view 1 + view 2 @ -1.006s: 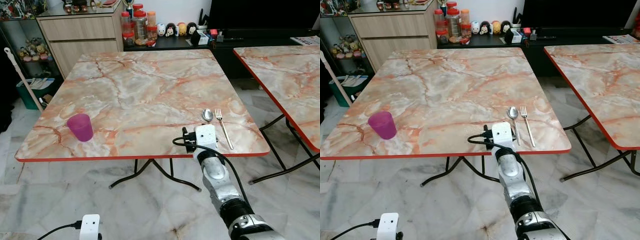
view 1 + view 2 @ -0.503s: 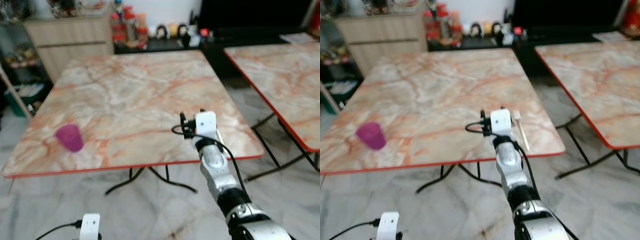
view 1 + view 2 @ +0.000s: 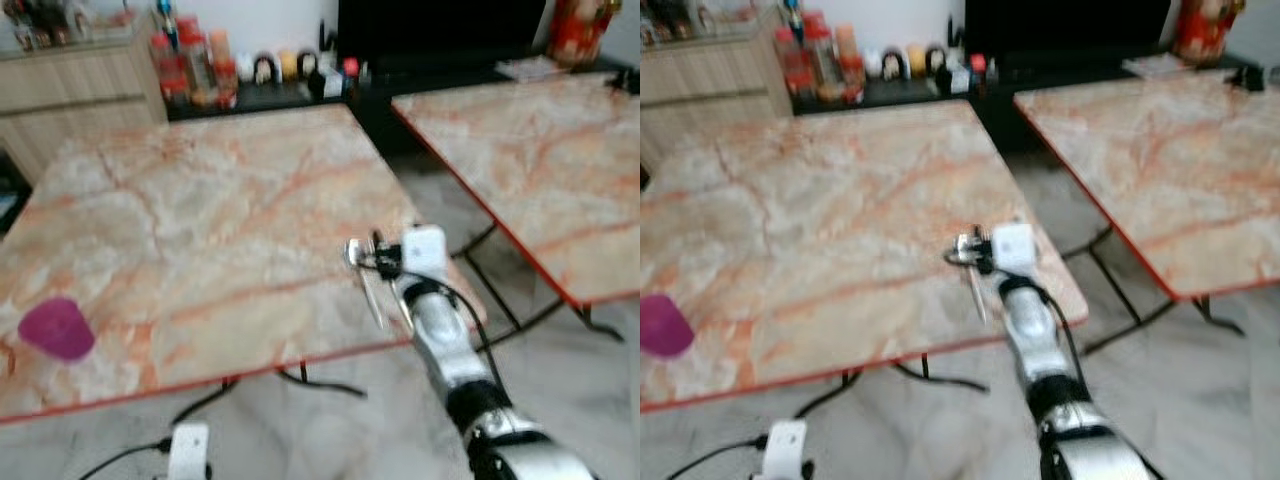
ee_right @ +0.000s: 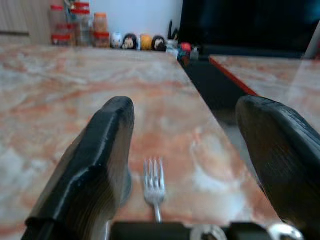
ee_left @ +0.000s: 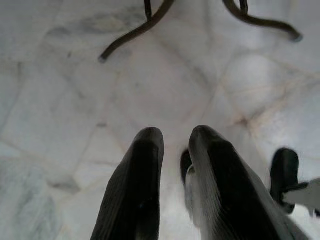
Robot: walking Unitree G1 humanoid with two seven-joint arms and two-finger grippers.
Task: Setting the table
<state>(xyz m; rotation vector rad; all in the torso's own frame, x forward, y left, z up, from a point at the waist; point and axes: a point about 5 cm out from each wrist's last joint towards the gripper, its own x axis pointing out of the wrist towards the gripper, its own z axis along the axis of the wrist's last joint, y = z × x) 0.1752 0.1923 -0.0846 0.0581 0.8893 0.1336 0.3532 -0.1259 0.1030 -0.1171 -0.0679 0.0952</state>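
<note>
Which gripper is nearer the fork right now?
Right. The right gripper hovers open over the fork near the table edge. The left gripper hangs low above the floor, below the table's near side.

Through the right wrist camera I see the right gripper (image 4: 192, 165) with its jaws spread wide, one black finger (image 4: 87, 170) on each side of the picture. Between them a fork (image 4: 154, 185) lies on the marbled counter (image 4: 75, 90), tines pointing away from me. Just beside the fork, something rounded is mostly hidden by one finger; I cannot tell what. Past the counter's far edge stand jars (image 4: 80, 31) and small figurines (image 4: 131, 41). A second counter (image 4: 260, 67) stands well apart.
</note>
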